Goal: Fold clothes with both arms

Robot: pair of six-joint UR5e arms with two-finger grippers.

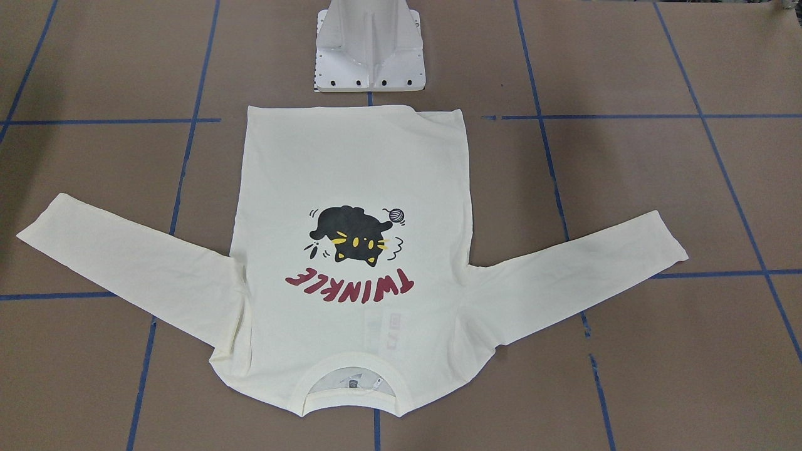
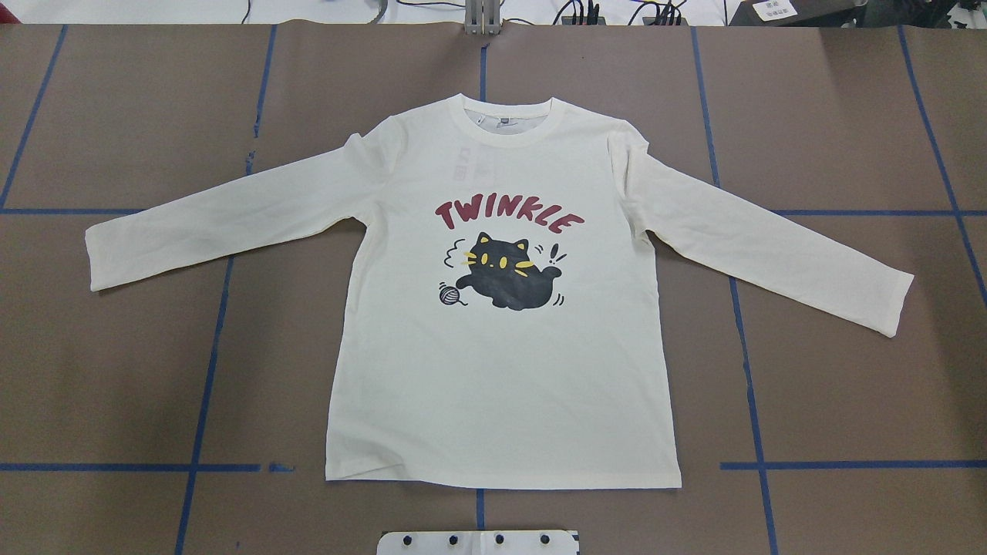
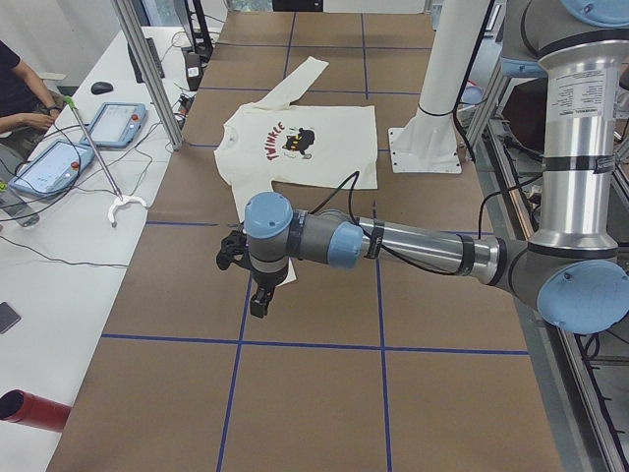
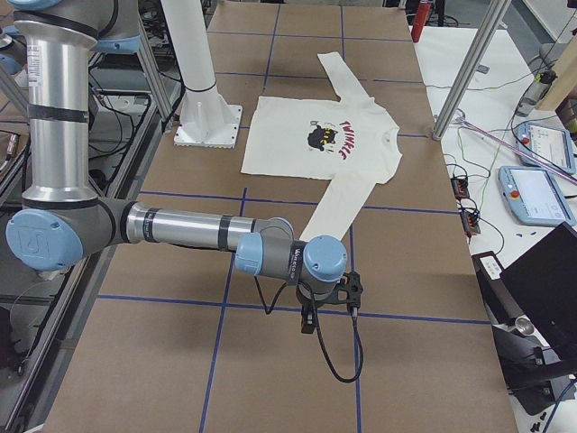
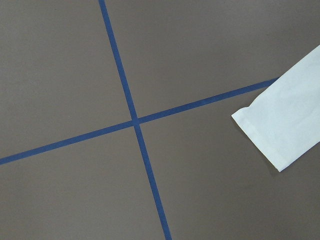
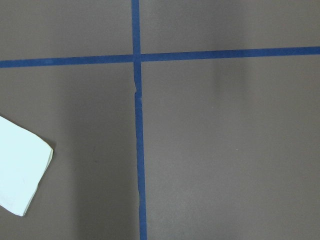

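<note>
T-shirt (image 2: pixel 501 385): flat, print up, centre frame. Left pincer (image 3: pixel 257 300), right pincer (image 4: pixel 307 320): empty; whether open or closed cannot be told. Advice: grasp sleeve cuffs (image 2: pixel 96 258) symmetrically.

Open surface (image 2: pixel 116 370) left and right of the shirt (image 2: pixel 501 385), past both cuffs. White base (image 1: pixel 369 56) just beside the near hem. Metal posts (image 3: pixel 147 69) along the far edge.

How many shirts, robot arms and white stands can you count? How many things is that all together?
shirt: 1
robot arms: 2, the left arm and the right arm
white stand: 1
Total: 4
</note>
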